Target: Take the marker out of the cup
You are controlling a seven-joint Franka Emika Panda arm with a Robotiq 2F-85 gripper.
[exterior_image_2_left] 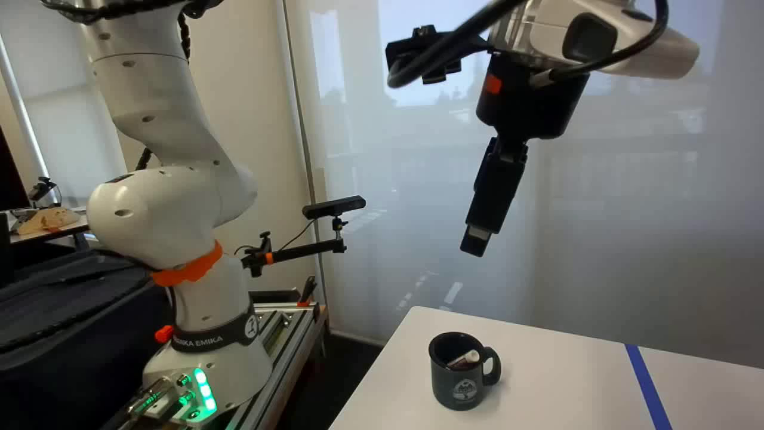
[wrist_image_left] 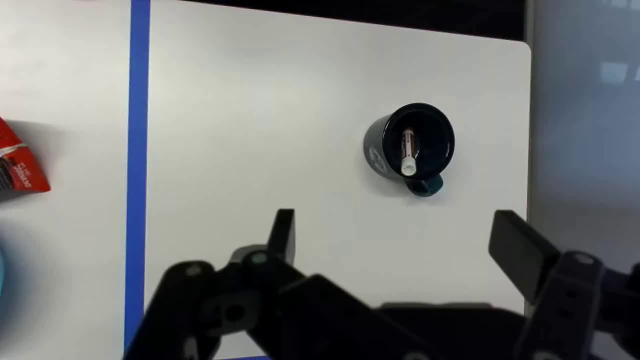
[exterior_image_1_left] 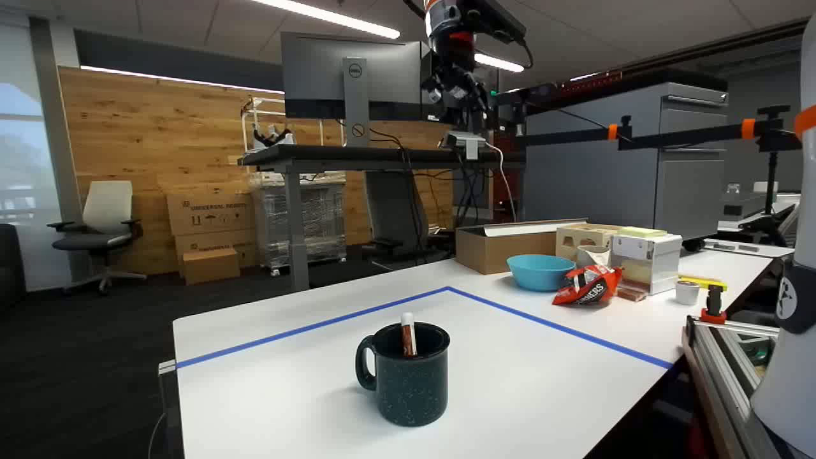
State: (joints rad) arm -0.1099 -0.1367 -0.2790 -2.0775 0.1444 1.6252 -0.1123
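Observation:
The dark teal mug, the cup (exterior_image_1_left: 413,394), stands upright on the white table in both exterior views; it also shows here (exterior_image_2_left: 458,385) and in the wrist view (wrist_image_left: 377,147). The marker (exterior_image_1_left: 409,336) leans inside it, reddish-brown with a white upper end just above the rim; it also shows here (exterior_image_2_left: 464,359) and in the wrist view (wrist_image_left: 408,147). Its lower end is hidden in the cup. My gripper (exterior_image_2_left: 476,242) hangs well above the table and the cup, pointing down at a tilt. In the wrist view the gripper (wrist_image_left: 392,237) is open and empty, fingers wide apart, with the cup beyond them.
A light-blue bowl (exterior_image_1_left: 540,272), a red snack bag (exterior_image_1_left: 588,287), a cardboard box (exterior_image_1_left: 503,248), a white box (exterior_image_1_left: 645,262) and a small white tub (exterior_image_1_left: 687,292) stand at the table's far side. Blue tape (wrist_image_left: 137,150) marks the table. The table edge (wrist_image_left: 529,150) lies near the cup.

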